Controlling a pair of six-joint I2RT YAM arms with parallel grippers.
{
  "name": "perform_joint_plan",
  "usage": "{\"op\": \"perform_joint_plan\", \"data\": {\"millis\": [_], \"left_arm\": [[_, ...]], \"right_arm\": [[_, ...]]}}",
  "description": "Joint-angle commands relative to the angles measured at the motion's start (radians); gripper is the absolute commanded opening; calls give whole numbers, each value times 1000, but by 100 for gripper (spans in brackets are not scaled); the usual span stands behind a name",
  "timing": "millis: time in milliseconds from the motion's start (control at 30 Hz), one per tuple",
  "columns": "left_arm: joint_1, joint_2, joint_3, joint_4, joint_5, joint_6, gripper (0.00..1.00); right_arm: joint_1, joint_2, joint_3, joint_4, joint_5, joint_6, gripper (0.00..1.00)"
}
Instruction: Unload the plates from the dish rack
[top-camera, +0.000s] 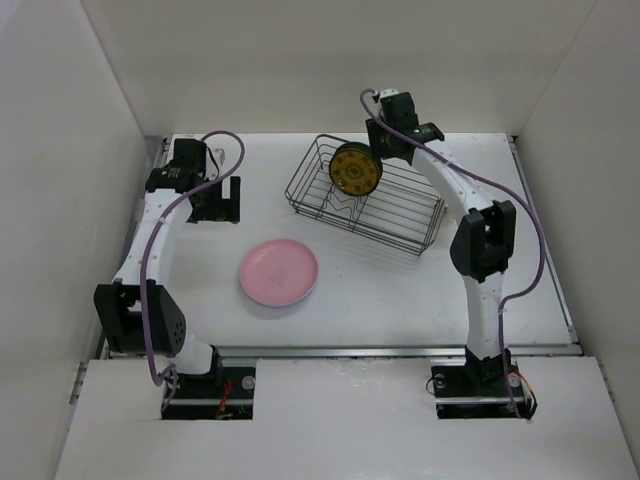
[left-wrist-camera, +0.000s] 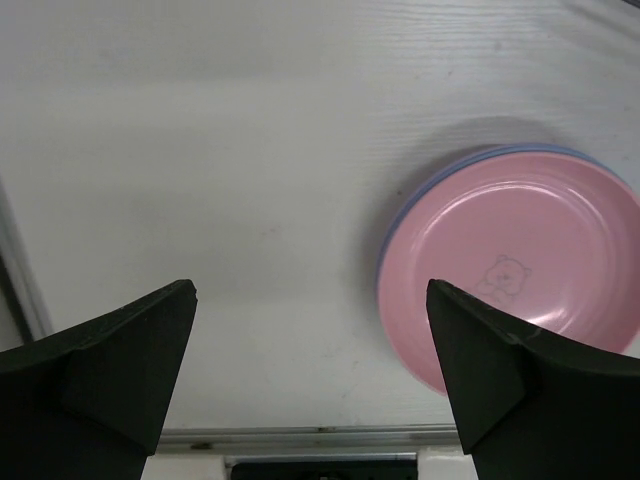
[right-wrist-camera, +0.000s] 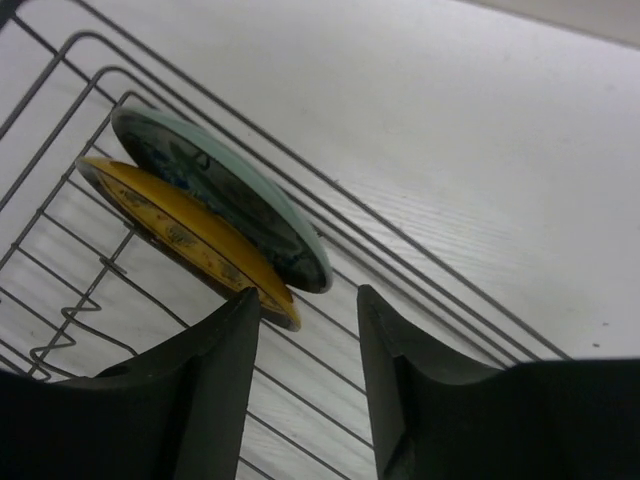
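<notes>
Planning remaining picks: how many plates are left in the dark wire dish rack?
2. A small round yellow-amber plate and a teal one stand on edge near the far-left end of the dark wire dish rack. Its other slots look bare from above; the teal plate is mostly hidden behind the yellow one.

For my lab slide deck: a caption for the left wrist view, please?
Open left gripper above the white table, a pink plate stacked on a bluish plate beside it.

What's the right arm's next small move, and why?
Probably ease the right tool forward so its open fingers straddle the rim of the small yellow plate, then close. That plate stands on edge in the dish rack, its rim just ahead of the gap, not yet between the fingers.
</notes>
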Motion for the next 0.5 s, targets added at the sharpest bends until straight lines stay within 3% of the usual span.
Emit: {"op": "perform_joint_plan", "data": {"millis": [0, 333, 467], "left_arm": [[-2, 48, 66, 0, 161, 10, 100], [-2, 162, 155, -44, 208, 30, 100], [-2, 162, 164, -44, 208, 30, 100]], "right_arm": [[2, 9, 55, 32, -76, 10, 48], [2, 18, -39, 82, -112, 0, 47], [2, 79, -28, 91, -112, 0, 39]]}}
